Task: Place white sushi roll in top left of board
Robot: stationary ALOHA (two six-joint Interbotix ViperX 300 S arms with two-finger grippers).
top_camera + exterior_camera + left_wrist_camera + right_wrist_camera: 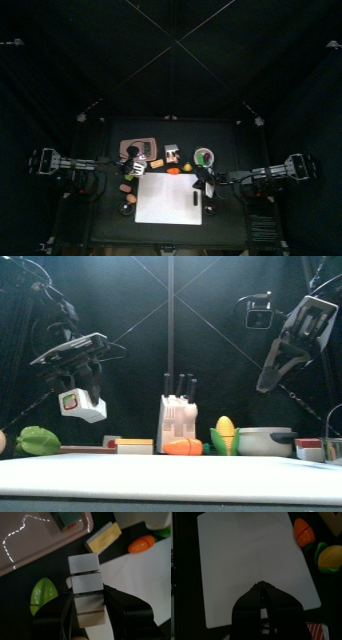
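My left gripper (87, 598) is shut on the white sushi roll (85, 571), a stubby white piece. In the front view the roll (83, 404) hangs in the air at the left, well above the table, and shows a red and green core. The large white board (170, 200) lies at the table's front middle. It fills the right wrist view (248, 557) and its edge shows in the left wrist view (143, 577). My right gripper (264, 588) is shut and empty, above the board's right part, raised high in the front view (271, 378).
A brown tray (144, 150) lies behind the board. A knife block (177, 421), corn (225, 434), an orange piece (185, 446), a green piece (38, 441) and a pot (265, 441) stand behind the board. A yellow block (103, 538) lies near the tray.
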